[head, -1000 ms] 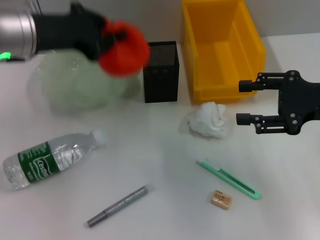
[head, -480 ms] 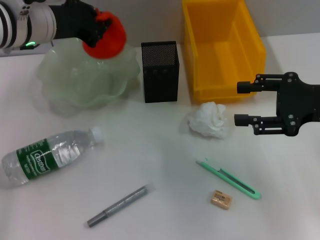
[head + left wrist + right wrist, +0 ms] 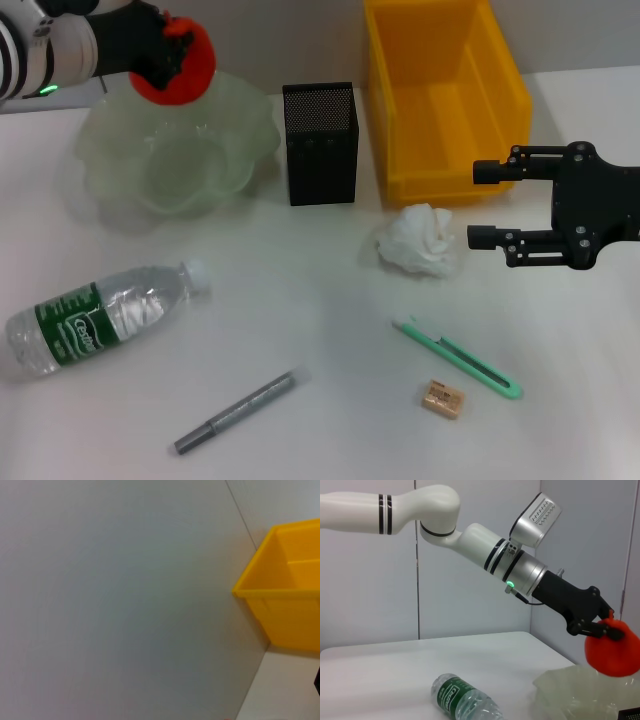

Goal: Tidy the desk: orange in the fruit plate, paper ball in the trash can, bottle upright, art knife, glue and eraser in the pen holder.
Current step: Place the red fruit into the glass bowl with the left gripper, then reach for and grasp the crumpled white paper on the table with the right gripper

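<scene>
My left gripper is shut on the orange, holding it above the far rim of the pale green fruit plate; the right wrist view shows the same orange over the plate. My right gripper stands open just right of the paper ball, in front of the yellow trash can. The bottle lies on its side at the left. The glue, art knife and eraser lie on the near desk. The black pen holder stands between plate and can.
The white desk has bare space in the middle between the bottle and the paper ball. A grey wall runs behind the plate, the pen holder and the trash can.
My left arm has carried the orange leftward and back, from over the plate's right side to above its far rim. The right gripper has barely moved.
</scene>
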